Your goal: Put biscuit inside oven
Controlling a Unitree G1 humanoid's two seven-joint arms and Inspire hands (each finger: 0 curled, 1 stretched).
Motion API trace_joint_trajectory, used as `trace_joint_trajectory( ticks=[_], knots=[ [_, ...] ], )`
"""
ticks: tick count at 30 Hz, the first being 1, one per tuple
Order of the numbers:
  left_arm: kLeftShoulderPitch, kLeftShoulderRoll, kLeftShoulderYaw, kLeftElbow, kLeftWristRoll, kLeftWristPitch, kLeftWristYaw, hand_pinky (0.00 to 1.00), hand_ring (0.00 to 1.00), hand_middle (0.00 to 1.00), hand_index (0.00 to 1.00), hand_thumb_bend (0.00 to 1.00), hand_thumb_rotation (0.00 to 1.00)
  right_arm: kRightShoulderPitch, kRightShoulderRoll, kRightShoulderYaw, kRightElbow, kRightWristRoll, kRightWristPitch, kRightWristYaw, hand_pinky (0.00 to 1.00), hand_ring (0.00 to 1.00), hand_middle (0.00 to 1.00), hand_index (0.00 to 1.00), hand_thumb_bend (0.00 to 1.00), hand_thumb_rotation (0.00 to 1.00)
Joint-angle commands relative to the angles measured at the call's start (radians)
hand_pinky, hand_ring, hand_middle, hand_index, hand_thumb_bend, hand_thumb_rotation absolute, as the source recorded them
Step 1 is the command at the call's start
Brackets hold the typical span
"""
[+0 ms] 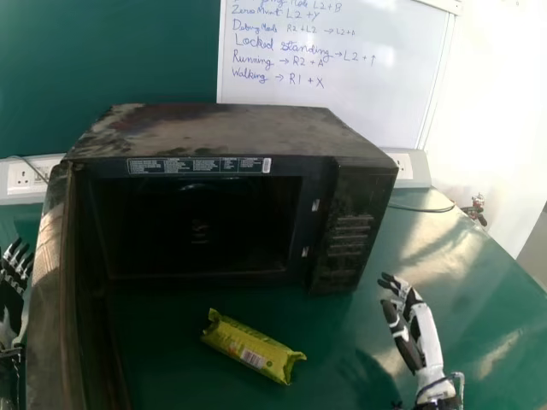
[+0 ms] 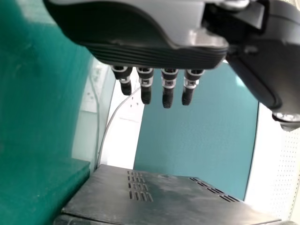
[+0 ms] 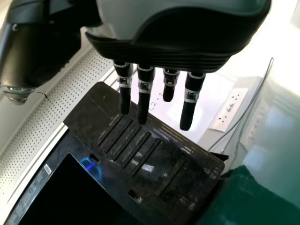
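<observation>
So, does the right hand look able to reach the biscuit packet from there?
Probably yes: the biscuit packet lies in front of the oven, nothing stands between it and the right hand, and the open door is off on the packet's other side.

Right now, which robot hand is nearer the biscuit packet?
The right hand, with nothing between it and the packet; the left hand is beyond the open oven door.

A lab, apparently — handwritten whiteboard (image 1: pixel 359 111), wall sockets (image 1: pixel 26 177), green table (image 1: pixel 500 295).
</observation>
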Motion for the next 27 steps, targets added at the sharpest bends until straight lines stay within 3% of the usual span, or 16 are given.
trace_joint_trajectory(
  ticks=[1,9,22,27],
  knots=[
    [0.053,-0.058,0.0,0.042,-0.015,-0.002,0.004,0.0,0.53,0.65,0.85,0.0,1.0,0.007,-0.015,0.003,-0.029,-0.02,0.021,0.005,0.75,0.83,0.84,0.89,1.0,0.81],
    [0.048,-0.056,-0.002,0.052,-0.011,-0.01,0.004,0.0,0.53,0.65,0.85,0.0,1.0,0.02,-0.037,0.009,-0.124,-0.107,0.097,0.005,0.79,0.85,0.85,0.91,1.0,0.81],
    [0.048,-0.056,-0.003,0.052,-0.013,-0.007,0.002,0.0,0.53,0.65,0.85,0.0,1.0,0.054,-0.089,0.015,-0.277,-0.169,0.197,0.058,0.89,0.92,0.9,0.94,1.0,0.72],
    [0.048,-0.057,-0.003,0.048,-0.013,-0.005,0.002,0.0,0.52,0.64,0.84,0.0,1.0,0.064,-0.111,0.022,-0.36,-0.184,0.284,0.111,0.92,0.95,0.93,0.95,1.0,0.7]
  ],
)
